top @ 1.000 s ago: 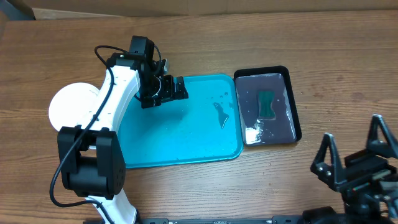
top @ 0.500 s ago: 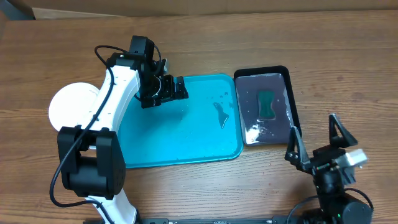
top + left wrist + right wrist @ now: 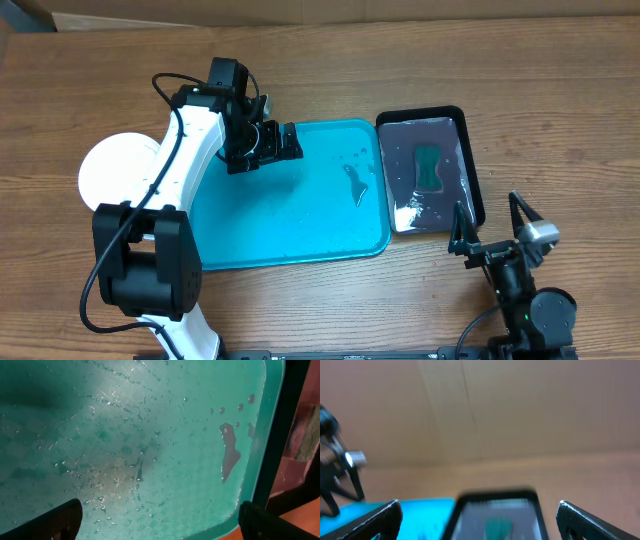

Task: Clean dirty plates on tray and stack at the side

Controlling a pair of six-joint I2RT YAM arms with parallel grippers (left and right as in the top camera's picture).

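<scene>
The teal tray (image 3: pixel 290 215) lies in the middle of the table, wet, with a dark puddle (image 3: pixel 357 185) near its right rim and no plate on it. A white plate (image 3: pixel 112 165) rests on the table left of the tray, partly under my left arm. My left gripper (image 3: pixel 292 143) hangs open over the tray's far left part. In the left wrist view the tray (image 3: pixel 150 435) fills the frame, beaded with droplets, and nothing sits between the left gripper (image 3: pixel 160 525) fingers. My right gripper (image 3: pixel 487 222) stands open near the front right, empty.
A black tray (image 3: pixel 472 170) holding a green sponge (image 3: pixel 429 166) sits right of the teal tray. The right wrist view shows this black tray (image 3: pixel 496 496) blurred ahead, between the fingers (image 3: pixel 375 520). A cardboard wall runs along the table's far edge.
The right arm has swung left from the front right corner and now faces the black tray. The left arm has stayed still over the teal tray.
</scene>
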